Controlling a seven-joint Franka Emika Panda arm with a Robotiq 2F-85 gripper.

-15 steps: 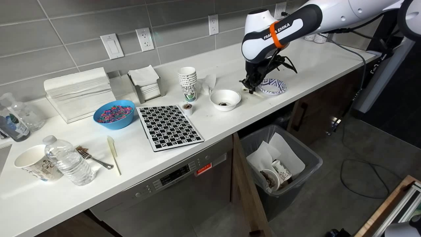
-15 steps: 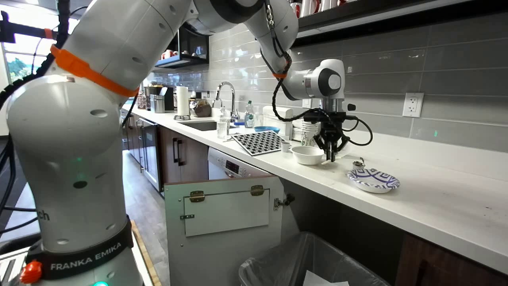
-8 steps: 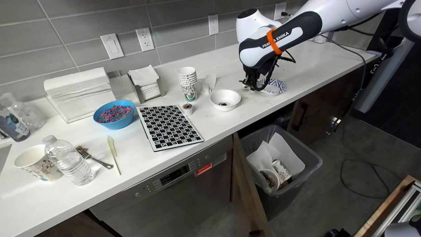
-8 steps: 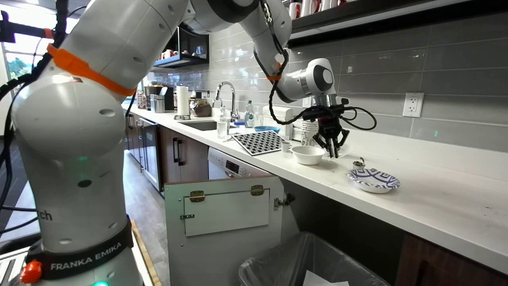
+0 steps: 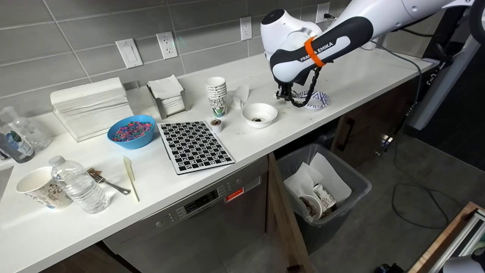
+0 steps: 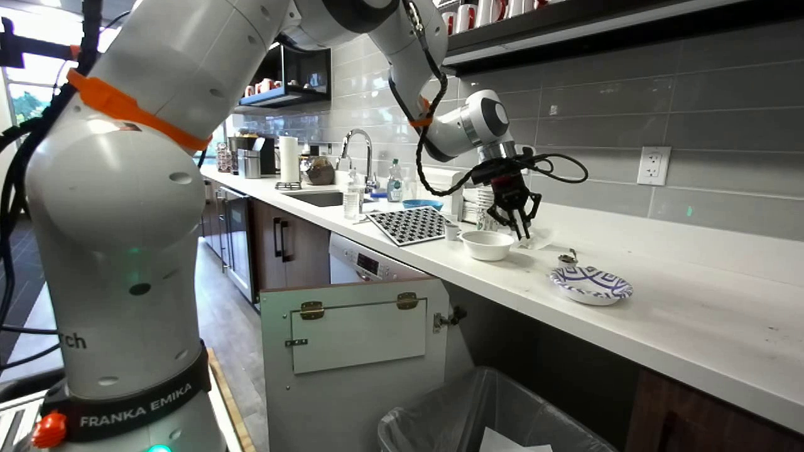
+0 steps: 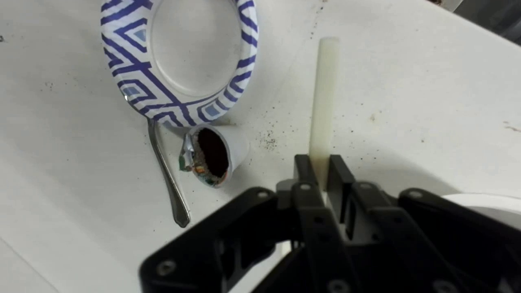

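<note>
"While the black two-fingered gripper (image 7: 320,169) stands almost closed, what is between its tips?"

"A pale cream flat stick (image 7: 325,93), wood or plastic, pinched there with one end jutting out over the white counter (image 7: 427,81); near it stands a small white cup (image 7: 237,144) with a torn foil lid and dark contents; beside that, a round paper plate (image 7: 197,40) with a blue geometric rim."

"And what could go wrong?"

"With so slim a grip, a knock on the jutting end could twist the stick or make it slip; a low swing towards the cup could tip it and spill what it holds; a swing the opposite way could clip the round white bowl (image 6: 487,249)."

"What escapes you?"

"The stick's other end, covered by the gripper, and whether any of it touches the counter; in both exterior views I cannot pick it out; the silver metal utensil (image 7: 168,175) loses its head at the plate's rim; the wrist view cuts off the bowl; an exterior view crops the grey lined bin (image 6: 440,408)."
</note>
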